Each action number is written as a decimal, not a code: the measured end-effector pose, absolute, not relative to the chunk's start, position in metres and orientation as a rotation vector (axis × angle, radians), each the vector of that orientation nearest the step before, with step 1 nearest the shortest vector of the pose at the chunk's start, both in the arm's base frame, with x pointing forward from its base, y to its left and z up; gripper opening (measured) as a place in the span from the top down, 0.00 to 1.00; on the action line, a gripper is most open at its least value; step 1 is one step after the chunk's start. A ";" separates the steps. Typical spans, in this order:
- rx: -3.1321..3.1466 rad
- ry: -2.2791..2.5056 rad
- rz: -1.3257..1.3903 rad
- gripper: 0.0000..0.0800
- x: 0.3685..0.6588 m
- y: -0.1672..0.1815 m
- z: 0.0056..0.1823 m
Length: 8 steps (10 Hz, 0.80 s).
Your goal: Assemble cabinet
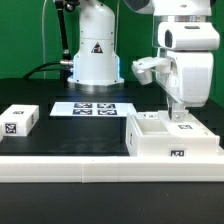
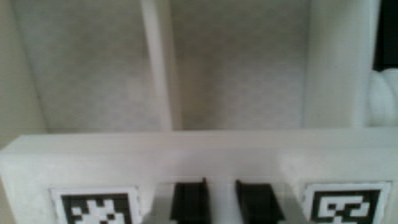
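The white cabinet body (image 1: 160, 140) stands at the front on the exterior view's right, with tags on its top and front. My gripper (image 1: 180, 117) comes straight down onto the right part of its top, fingertips at the tagged top edge. In the wrist view the body (image 2: 178, 150) fills the frame. My gripper (image 2: 221, 205) shows two dark fingers close together over its white ledge, between two tags. Only a thin light strip parts them, most likely a thin white piece held between them. A small white tagged panel (image 1: 20, 120) lies apart at the exterior view's left.
The marker board (image 1: 92, 107) lies flat on the black table behind the middle. The white robot base (image 1: 95, 55) with a triangle sticker stands behind it. A white ledge (image 1: 60, 165) runs along the table's front.
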<state>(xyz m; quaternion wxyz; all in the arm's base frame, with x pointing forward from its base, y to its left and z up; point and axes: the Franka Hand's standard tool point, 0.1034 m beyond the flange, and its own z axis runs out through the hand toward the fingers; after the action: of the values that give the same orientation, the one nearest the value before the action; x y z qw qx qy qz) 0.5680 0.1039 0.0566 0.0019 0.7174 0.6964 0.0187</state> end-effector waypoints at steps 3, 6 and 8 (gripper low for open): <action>2.258 2.183 0.051 0.91 0.577 0.104 0.056; 2.259 2.183 0.050 0.64 0.577 0.103 0.055; 2.259 2.183 0.050 0.42 0.577 0.103 0.055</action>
<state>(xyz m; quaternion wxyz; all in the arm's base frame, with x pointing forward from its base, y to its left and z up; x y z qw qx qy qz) 0.5768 0.1033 0.0552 -0.0001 0.7191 0.6947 0.0159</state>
